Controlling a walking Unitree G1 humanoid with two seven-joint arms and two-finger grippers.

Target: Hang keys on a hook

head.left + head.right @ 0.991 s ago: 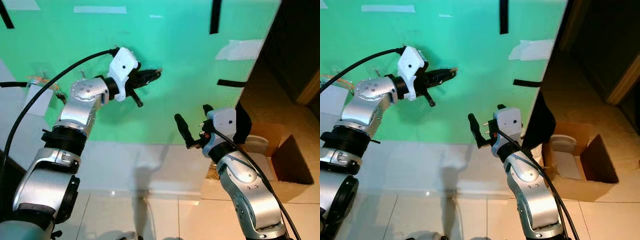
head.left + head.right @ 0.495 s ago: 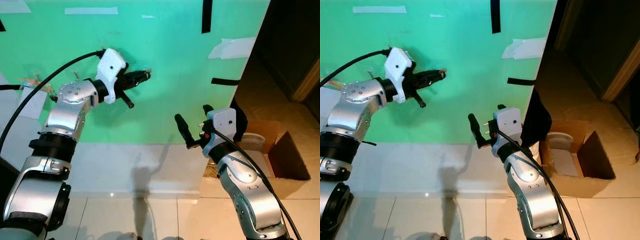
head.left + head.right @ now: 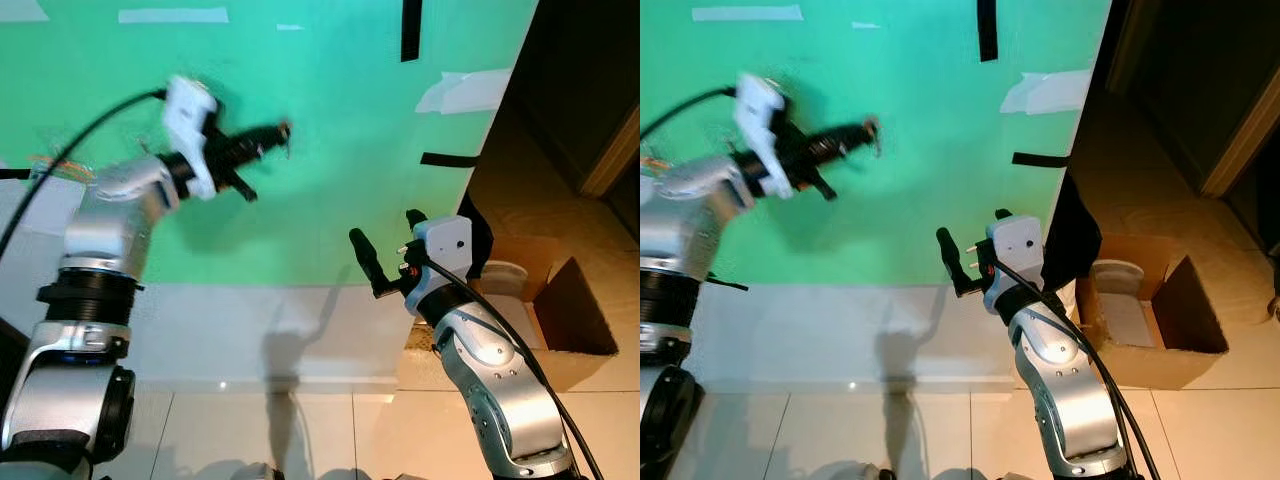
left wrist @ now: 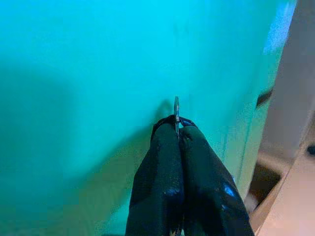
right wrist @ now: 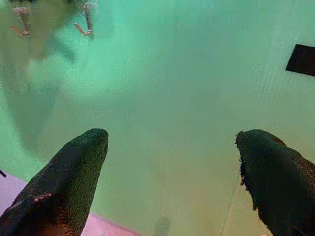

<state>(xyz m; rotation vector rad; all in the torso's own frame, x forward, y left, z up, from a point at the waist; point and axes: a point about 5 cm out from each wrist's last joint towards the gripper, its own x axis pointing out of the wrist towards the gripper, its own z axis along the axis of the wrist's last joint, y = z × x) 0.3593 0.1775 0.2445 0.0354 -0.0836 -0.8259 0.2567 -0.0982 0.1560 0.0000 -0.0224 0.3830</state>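
Head views: my left gripper (image 3: 281, 131) is raised against the green wall (image 3: 330, 200), blurred, keys (image 3: 286, 137) at its tip. Left wrist: fingers (image 4: 165, 162) pinched shut on a thin key edge; that slim hold could slip. Right wrist: right gripper (image 5: 172, 162) spread wide, empty, hooks (image 5: 83, 24) well off; I risk missing them.

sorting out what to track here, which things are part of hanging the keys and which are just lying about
Part of the job:
- left gripper, shut on the key
- hooks on the green wall

Just lying about:
- cardboard box on the floor
- black tape strips and white tape on the wall
- right gripper, jaws open, idle
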